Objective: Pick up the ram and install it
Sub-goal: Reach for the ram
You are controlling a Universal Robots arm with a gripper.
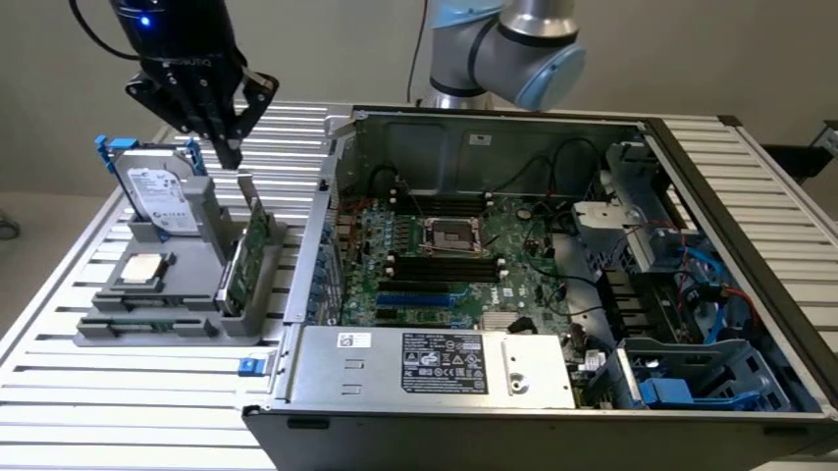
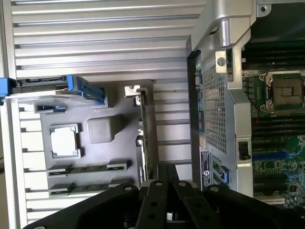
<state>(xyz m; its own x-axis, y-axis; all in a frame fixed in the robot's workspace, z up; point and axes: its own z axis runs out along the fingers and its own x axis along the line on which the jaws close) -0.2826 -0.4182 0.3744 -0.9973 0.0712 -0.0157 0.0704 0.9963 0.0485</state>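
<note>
Over the gray holder's (image 1: 157, 339) right edge, beside the open computer case (image 1: 304, 294), the gripper (image 1: 228, 152) hangs with its fingers pressed together on nothing, just above one upright expansion card (image 1: 249, 260). Two ram sticks (image 2: 88, 168) lie side by side along the holder's near edge, well apart from the gripper. One hard drive (image 1: 160, 196) and one processor (image 1: 141, 271) stand between.

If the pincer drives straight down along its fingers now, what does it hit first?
Likely the upright green expansion card in the gray holder, just under the pincer; depth unclear.
</note>
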